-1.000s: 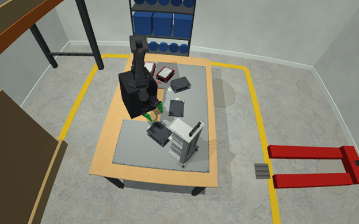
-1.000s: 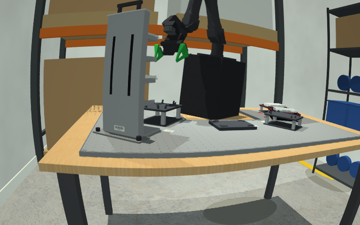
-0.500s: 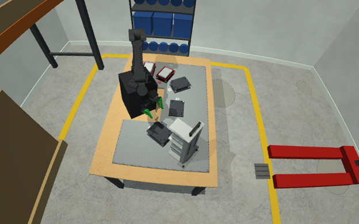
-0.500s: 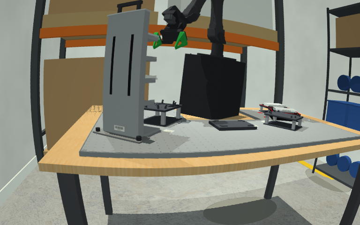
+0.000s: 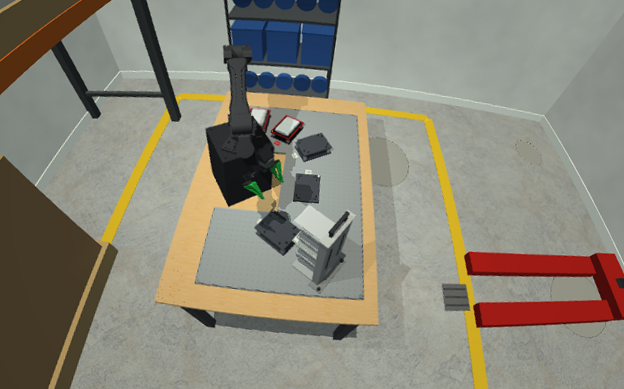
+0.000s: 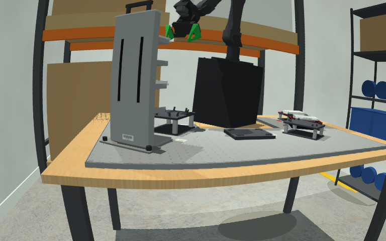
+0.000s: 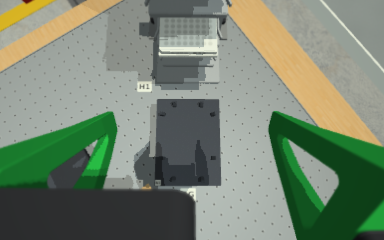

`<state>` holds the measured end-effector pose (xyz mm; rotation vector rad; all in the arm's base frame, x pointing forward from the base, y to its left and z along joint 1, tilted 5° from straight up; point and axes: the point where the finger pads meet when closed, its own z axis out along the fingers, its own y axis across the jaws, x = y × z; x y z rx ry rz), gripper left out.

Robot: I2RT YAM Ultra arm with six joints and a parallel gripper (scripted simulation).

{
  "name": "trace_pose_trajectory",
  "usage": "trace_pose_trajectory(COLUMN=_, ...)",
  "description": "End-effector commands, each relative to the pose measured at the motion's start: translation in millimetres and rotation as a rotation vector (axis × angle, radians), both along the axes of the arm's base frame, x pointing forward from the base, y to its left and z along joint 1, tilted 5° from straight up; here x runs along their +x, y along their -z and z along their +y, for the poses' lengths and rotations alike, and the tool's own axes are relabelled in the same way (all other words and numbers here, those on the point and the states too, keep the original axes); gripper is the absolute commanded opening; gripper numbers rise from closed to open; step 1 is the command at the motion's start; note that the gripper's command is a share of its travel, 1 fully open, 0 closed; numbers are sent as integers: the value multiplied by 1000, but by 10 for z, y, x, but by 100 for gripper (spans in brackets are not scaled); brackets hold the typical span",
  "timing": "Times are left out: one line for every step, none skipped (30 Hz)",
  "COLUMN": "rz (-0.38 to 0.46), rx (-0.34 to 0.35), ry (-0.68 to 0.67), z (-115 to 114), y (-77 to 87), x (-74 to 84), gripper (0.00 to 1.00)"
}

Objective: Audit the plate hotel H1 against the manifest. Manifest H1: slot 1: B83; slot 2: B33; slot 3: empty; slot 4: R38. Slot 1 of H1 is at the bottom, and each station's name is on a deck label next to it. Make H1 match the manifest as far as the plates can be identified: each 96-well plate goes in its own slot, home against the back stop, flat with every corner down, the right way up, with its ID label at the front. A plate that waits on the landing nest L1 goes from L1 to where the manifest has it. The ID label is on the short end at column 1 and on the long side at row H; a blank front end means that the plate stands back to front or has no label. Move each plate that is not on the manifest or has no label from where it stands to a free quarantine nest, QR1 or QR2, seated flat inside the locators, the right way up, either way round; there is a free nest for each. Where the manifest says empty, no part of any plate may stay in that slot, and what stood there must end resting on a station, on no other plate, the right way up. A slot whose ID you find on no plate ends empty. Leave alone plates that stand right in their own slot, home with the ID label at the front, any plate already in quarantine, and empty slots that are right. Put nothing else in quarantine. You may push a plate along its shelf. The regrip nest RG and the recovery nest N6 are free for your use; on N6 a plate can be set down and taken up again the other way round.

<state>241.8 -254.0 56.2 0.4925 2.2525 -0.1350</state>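
The grey plate hotel H1 [image 5: 321, 245] [image 6: 133, 85] [image 7: 186, 70] stands on the deck, with its label H1 [image 7: 144, 86] beside it. In the wrist view a white 96-well plate [image 7: 187, 31] lies in its top slot; the lower slots are in shadow and I cannot tell what they hold. My gripper [image 5: 264, 180] [image 6: 183, 33] [image 7: 192, 120] is open and empty. It hangs in front of the hotel at about top-shelf height, above the dark regrip nest [image 5: 275, 230] [image 6: 173, 114] [image 7: 187, 145], which is empty.
Two red-rimmed nests, one [image 5: 259, 115] [image 6: 293, 112] and the other [image 5: 287, 126] [image 6: 306, 117], hold white plates at the far end. A raised dark nest [image 5: 313, 146] and a flat dark nest [image 5: 307, 187] [image 6: 249, 132] are empty. The black arm base [image 5: 235, 160] [image 6: 227, 91] stands beside them.
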Motion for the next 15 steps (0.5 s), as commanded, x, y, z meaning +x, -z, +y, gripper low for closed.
trace_pose_trajectory(rz=-13, rx=-7, ry=-3, z=-40, y=-187, x=-6, gripper=100)
trace_pose_trajectory(rz=-13, rx=-7, ry=-3, z=-40, y=-187, x=-6, gripper=100)
trace_pose_trajectory(rz=-13, rx=-7, ry=-3, z=-43, y=-221, x=-9, gripper=100)
trace_pose_trajectory(rz=-13, rx=-7, ry=-3, z=-45, y=-254, x=-13, gripper=100)
trace_pose_trajectory(rz=-13, rx=-7, ry=-3, z=-47, y=-288, x=-17, gripper=100)
trace_pose_trajectory(rz=-12, rx=-7, ry=-3, z=-49, y=-322, x=-21, gripper=100)
trace_pose_trajectory(rz=-12, rx=-7, ry=-3, z=-51, y=-355, x=-24, gripper=100)
trace_pose_trajectory(rz=-12, rx=-7, ry=-3, z=-53, y=-389, x=-28, gripper=100)
trace_pose_trajectory(rz=-12, rx=-7, ry=-3, z=-55, y=-421, x=-32, gripper=100)
trace_pose_trajectory(rz=-12, rx=-7, ry=-3, z=-55, y=-421, x=-32, gripper=100)
trace_pose_trajectory(rz=-13, rx=-6, ry=-2, z=-55, y=-421, x=-31, gripper=100)
trace_pose_trajectory(rz=-13, rx=-5, ry=-4, z=-49, y=-421, x=-25, gripper=100)
trace_pose_trajectory(rz=-12, rx=-3, ry=-4, z=-47, y=-413, x=-23, gripper=100)
trace_pose_trajectory(rz=-7, rx=7, ry=-4, z=-45, y=-379, x=-25, gripper=100)
trace_pose_trajectory(rz=-4, rx=13, ry=-4, z=-30, y=-356, x=-32, gripper=100)
